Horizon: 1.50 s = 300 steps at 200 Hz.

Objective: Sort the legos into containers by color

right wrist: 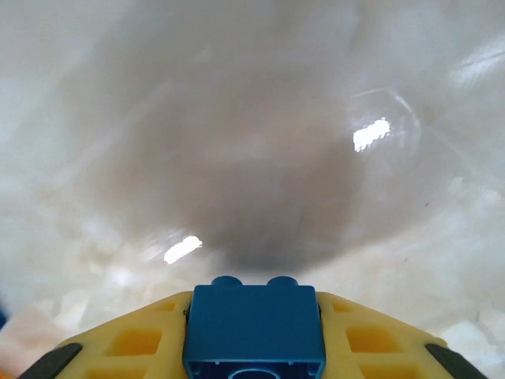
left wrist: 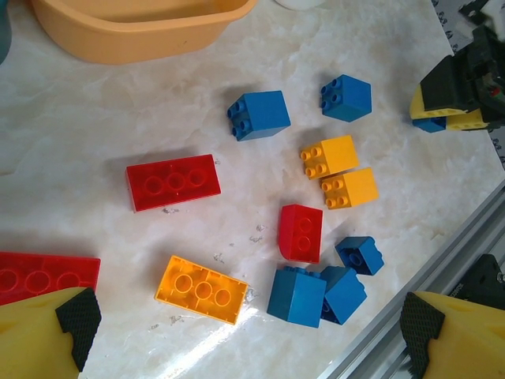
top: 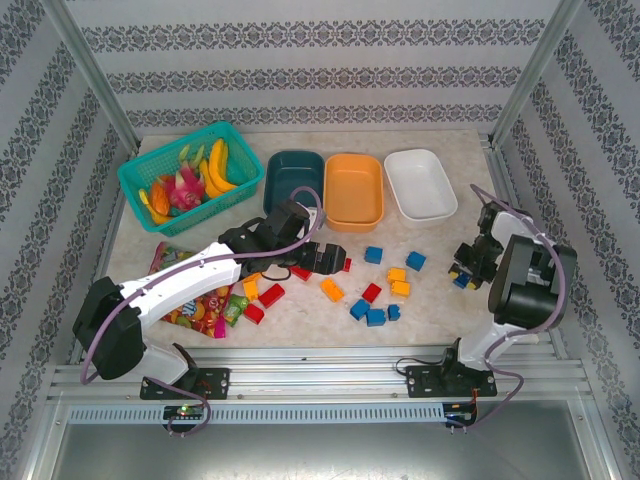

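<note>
1. Between the right gripper's [top: 468, 268] jaws, pinches a blue lego [right wrist: 254, 320], studs forward, low over the table [top: 440, 305] near its right edge.
2. Spreads the left gripper's [top: 326, 258] jaws wide and empty above the loose legos [left wrist: 173, 181] scattered from the table's middle toward its front edge.
3. Shows the containers in a row along the back edge: dark teal tub [top: 293, 178], orange tub [top: 353, 190], white tub [top: 420, 183].
4. Puts the dark teal tub back and left of the held lego, beyond the other two tubs and nearer the left arm.
5. Suggests a short reach back to the white tub for the right arm.
</note>
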Tool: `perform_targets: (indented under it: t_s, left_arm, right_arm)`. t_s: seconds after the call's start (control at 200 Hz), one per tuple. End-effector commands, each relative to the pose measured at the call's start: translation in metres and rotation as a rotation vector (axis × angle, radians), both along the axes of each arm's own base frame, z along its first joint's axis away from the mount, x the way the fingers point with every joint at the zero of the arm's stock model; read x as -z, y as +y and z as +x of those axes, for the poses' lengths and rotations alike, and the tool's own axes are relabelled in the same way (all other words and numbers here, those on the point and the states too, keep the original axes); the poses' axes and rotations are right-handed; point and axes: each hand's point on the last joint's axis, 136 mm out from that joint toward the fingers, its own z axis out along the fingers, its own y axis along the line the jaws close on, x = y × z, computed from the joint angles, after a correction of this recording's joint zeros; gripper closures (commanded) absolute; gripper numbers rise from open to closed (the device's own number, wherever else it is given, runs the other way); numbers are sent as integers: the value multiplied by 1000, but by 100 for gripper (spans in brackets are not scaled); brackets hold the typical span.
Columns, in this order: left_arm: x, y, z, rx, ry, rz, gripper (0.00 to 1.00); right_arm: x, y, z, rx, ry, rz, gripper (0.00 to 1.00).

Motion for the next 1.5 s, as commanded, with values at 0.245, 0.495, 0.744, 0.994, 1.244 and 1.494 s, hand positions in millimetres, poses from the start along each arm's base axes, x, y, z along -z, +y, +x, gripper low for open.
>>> perform_targets:
  t_s: [0.245,0.495,0.744,0.994,1.244,1.494]
  left_arm:
    - [-72,3,52,-147,-57,-120,0]
    - [-105,16,100,-243,-93,-166,0]
    - [-114,30,135,-321,-80,-152,0]
    - [-104,49,140,-394,-45,-118,0]
    - [-81,78,113,-489,38,-47,0]
    - [-25,112,63,-659,263,36,4]
  right_arm:
    - [-110,63,93,-102,-367,-38,73]
    - [-98,70,182,-92,-388,-1,73]
    - [-41,69,237,-39,-277,37,66]
    - [-13,68,254,-15,-208,52,39]
    - [-103,75,262,-78,-426,-3,34]
    - [-218,134,224,-217,-779,-20,36]
